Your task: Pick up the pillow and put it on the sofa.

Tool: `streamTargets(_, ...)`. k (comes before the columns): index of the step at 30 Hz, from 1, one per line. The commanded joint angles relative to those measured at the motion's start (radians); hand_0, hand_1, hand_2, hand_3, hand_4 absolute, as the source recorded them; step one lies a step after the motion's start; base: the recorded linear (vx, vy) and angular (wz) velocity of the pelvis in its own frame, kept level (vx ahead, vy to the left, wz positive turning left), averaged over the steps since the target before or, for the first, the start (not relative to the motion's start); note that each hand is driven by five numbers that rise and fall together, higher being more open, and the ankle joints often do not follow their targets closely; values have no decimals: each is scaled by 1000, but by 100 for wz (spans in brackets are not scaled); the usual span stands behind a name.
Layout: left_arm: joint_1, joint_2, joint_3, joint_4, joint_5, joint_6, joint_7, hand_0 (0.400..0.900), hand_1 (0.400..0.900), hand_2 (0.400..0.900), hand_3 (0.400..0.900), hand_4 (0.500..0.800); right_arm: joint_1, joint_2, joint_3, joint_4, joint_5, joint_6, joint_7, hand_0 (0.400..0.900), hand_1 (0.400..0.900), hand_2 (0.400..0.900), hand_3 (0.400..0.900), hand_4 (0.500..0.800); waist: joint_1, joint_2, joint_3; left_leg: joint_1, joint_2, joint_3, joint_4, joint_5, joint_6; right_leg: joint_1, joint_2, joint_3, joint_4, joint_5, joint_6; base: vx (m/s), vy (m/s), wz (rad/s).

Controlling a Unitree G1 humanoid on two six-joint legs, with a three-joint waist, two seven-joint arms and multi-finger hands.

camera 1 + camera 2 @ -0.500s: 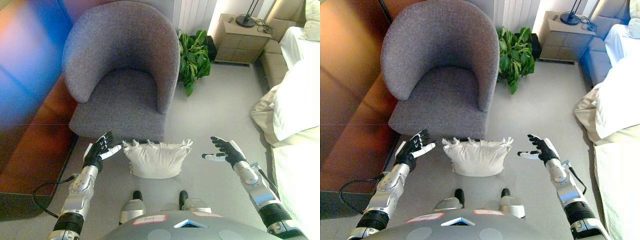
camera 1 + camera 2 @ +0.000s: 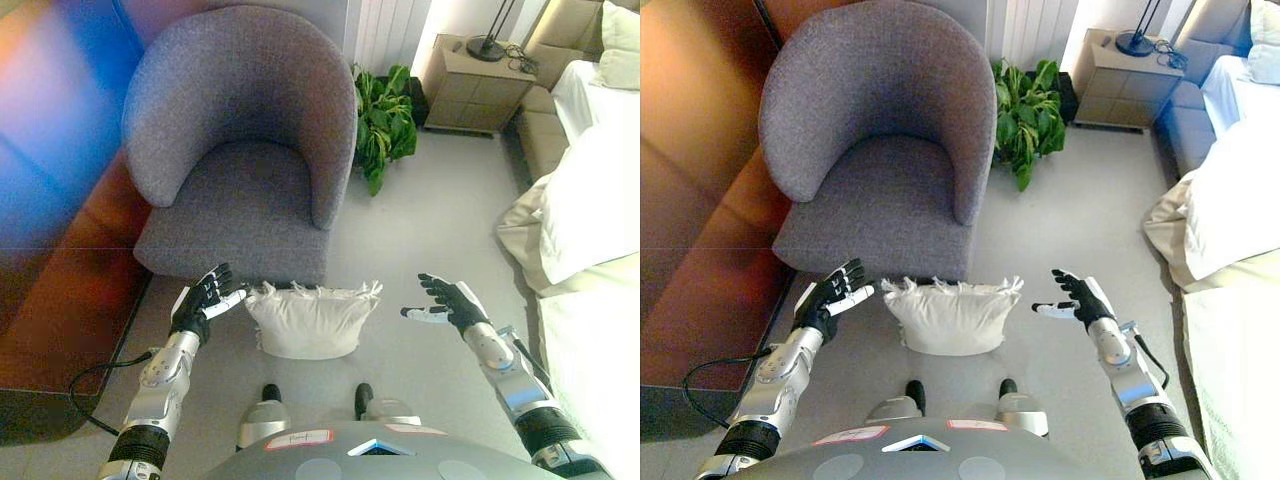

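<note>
A white fringed pillow (image 2: pixel 308 320) lies on the grey carpet just in front of the grey armchair (image 2: pixel 245 150). My left hand (image 2: pixel 203 302) is open beside the pillow's left edge, its fingertips close to the corner, palm turned toward it. My right hand (image 2: pixel 446 303) is open too, held a short way off the pillow's right side with a clear gap between them. Neither hand holds anything. In the right eye view the pillow (image 2: pixel 950 316) sits between the left hand (image 2: pixel 832 297) and the right hand (image 2: pixel 1076 299).
A potted green plant (image 2: pixel 382 118) stands right of the armchair. A wooden nightstand (image 2: pixel 476 87) with a lamp base is at the back. A bed with white covers (image 2: pixel 585 200) fills the right side. A brown wooden wall panel (image 2: pixel 690 200) runs along the left.
The camera has shifted slightly, moving the whole scene a little left. My left hand is still about where it was by the pillow's left corner. The right hand holds about the same pose.
</note>
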Motion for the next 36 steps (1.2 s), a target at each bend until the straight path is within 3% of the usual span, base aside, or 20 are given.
streamTargets(1, -103, 37, 22, -55, -23, -99, 7, 900, 900, 900, 900, 800, -91, 0, -6, -48, 56, -90, -25, 900, 900, 900, 900, 800, 13, 1, -7, 16, -22, -13, 9, -60, 41, 2, 31, -40, 24, -27, -7, 0, 0, 0)
streamTargets(13, -107, 37, 14, -59, -26, -91, 8, 900, 900, 900, 900, 800, -93, 1, -2, -51, 62, -91, -30, 900, 900, 900, 900, 800, 13, 0, -4, 15, -22, -14, 8, -59, 41, 2, 32, -42, 22, -27, -8, 0, 0, 0)
streamTargets(22, -103, 39, 19, -75, -36, -110, 1, 900, 900, 900, 900, 800, -76, 44, -19, -46, 231, -41, 2, 900, 900, 900, 900, 800, 10, 3, 4, 14, -22, -13, 14, -59, 43, -1, 32, -38, 30, -30, -11, 4, -1, 0)
streamTargets(27, -98, 52, 28, -128, -58, -112, -4, 900, 900, 900, 900, 800, -77, 33, -14, -42, 98, -38, -1, 900, 900, 900, 900, 800, 15, -1, 11, 9, -24, -13, 25, -62, 42, -4, 30, -36, 35, -31, -11, 53, -17, 0)
streamTargets(31, -100, 69, 26, -182, -72, -102, -35, 900, 900, 900, 900, 800, -111, -33, 23, -35, -83, -37, 2, 900, 900, 900, 900, 800, 32, -12, 27, -16, -22, -20, 62, -70, 43, -16, 28, -39, 53, -36, -13, 58, -53, 5)
streamTargets(36, -128, 98, 10, -239, -77, -95, -68, 900, 900, 900, 900, 800, -174, -91, 77, 1, -150, -20, -4, 900, 900, 900, 900, 800, 56, -24, 67, -75, -13, -32, 137, -81, 44, -59, 27, -44, 118, -55, -21, 36, -94, 12)
